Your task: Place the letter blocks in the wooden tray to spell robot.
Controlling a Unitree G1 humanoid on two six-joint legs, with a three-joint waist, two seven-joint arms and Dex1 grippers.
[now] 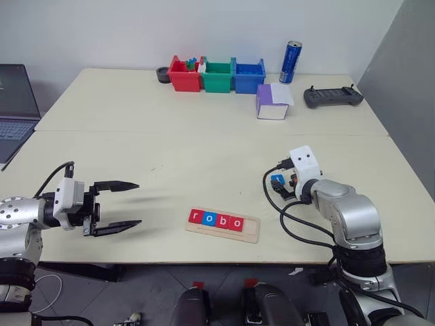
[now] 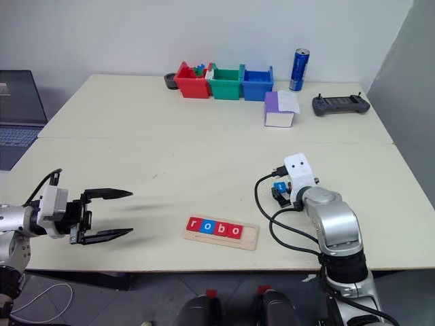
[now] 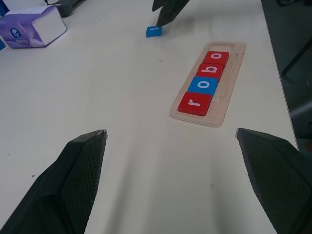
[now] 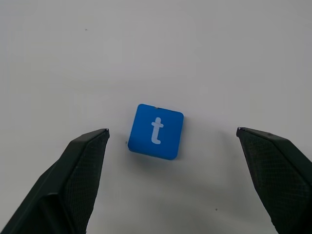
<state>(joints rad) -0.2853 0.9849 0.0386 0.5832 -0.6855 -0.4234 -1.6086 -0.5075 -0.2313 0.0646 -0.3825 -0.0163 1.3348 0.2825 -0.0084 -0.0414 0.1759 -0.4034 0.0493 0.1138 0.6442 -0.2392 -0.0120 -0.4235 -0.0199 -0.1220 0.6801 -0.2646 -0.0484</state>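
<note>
The wooden tray [image 1: 251, 231] lies near the table's front edge and holds a row of letter blocks [image 1: 215, 219] reading r, o, b, o: red, blue, red, red. One blue block with a white t [image 4: 156, 130] lies flat on the table to the right of the tray [image 3: 225, 104], also seen as a small blue block [image 1: 277, 181]. My right gripper [image 4: 171, 130] hovers over it, open, one finger on each side, touching nothing. My left gripper [image 1: 119, 205] is open and empty, left of the tray, pointing toward it.
Red [image 1: 184, 76], green [image 1: 217, 77] and blue [image 1: 249, 77] bins stand at the table's far edge, with a blue can [image 1: 292, 61], a purple-and-white box [image 1: 273, 102] and a dark controller [image 1: 333, 97] to their right. A laptop [image 1: 13, 109] sits at the far left.
</note>
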